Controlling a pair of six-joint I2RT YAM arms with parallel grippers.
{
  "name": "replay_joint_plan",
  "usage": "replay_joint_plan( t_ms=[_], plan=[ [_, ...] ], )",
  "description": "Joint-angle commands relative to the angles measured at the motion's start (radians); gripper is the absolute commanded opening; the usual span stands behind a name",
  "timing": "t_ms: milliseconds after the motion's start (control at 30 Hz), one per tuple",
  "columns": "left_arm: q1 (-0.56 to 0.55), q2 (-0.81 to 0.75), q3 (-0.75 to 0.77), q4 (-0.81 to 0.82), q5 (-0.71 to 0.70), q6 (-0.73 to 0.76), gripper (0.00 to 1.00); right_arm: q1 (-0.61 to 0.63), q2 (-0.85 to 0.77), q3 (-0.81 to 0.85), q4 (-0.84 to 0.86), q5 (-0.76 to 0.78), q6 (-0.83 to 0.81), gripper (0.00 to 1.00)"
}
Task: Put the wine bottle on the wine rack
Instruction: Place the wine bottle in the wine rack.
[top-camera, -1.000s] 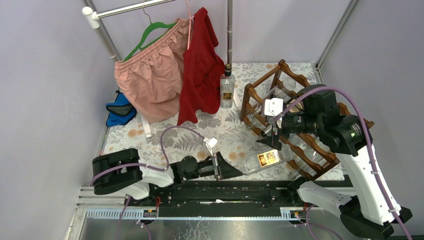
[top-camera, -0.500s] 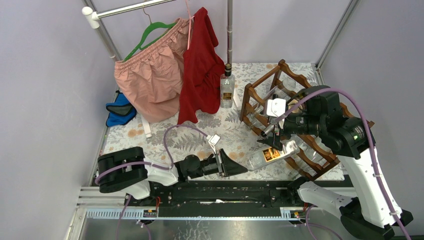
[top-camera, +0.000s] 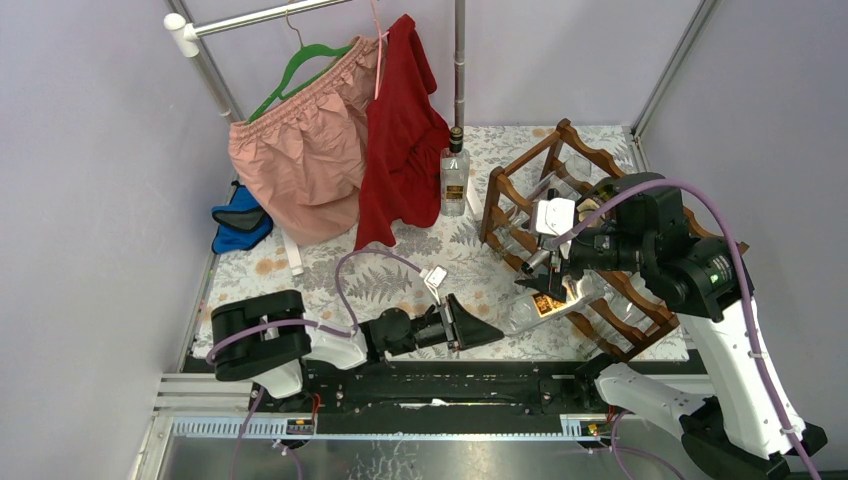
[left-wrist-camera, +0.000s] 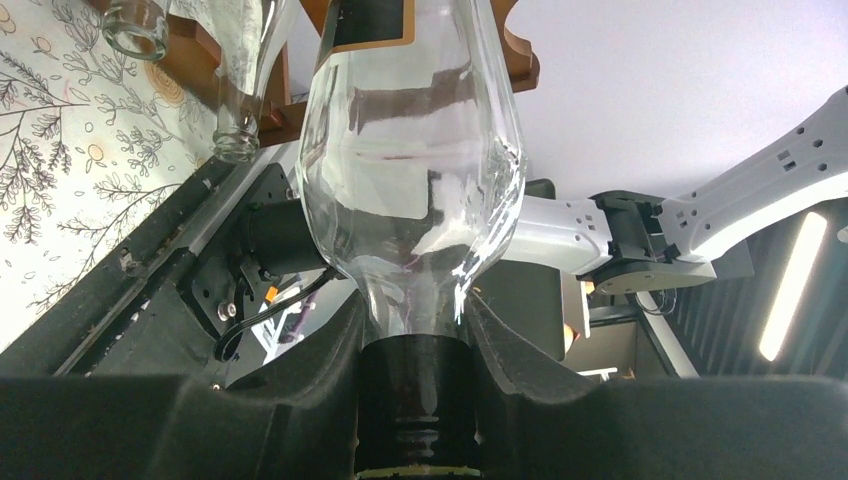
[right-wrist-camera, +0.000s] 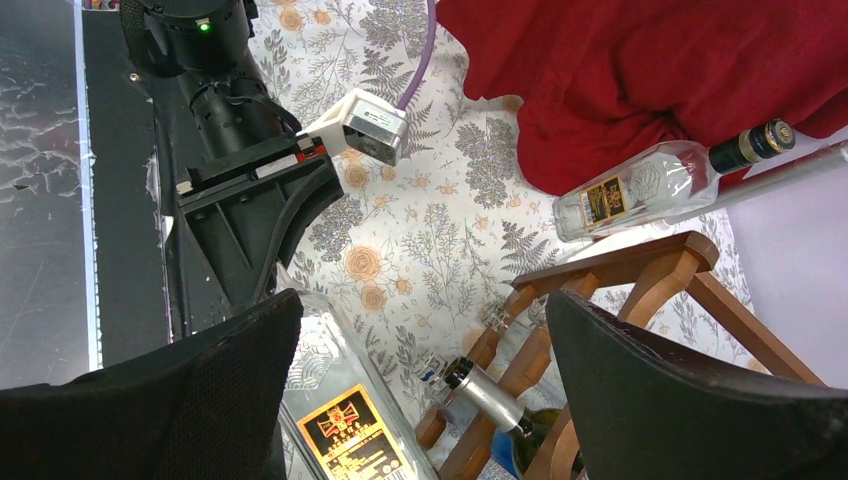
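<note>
**Bottle held by the neck, base at the rack's front**

I have the wine bottle (top-camera: 537, 308) off the table and lying near-level. Its neck is pinched tight in the left claw (top-camera: 490, 335). Its base sits at the lower front rail of the wine rack (top-camera: 575, 135), though I can't confirm contact from here. My right claw (top-camera: 548, 287) hangs over the bottle's body with jaws spread wide, gripping nothing. Room is tight on that side, since a capped dark bottle (right-wrist-camera: 490, 395) already lies in the rack. Bare flowered table (top-camera: 250, 280) runs back to a standing clear bottle (top-camera: 455, 182) and a red garment (top-camera: 400, 130). The black base rail (top-camera: 450, 385) edges the near side.
</note>
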Motion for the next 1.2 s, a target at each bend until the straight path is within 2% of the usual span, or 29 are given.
replay_joint_plan(
  t_ms=[0,1167],
  plan=[
    [-0.007,-0.008,0.068,0.296,-0.087,0.002,0.0,-0.008,-0.012,0.001,0.024,-0.022,0.016,1.0],
    [-0.042,0.358,0.442,0.296,-0.2,0.108,0.0,-0.011,-0.017,0.005,0.008,-0.038,0.011,1.0]
  ],
)
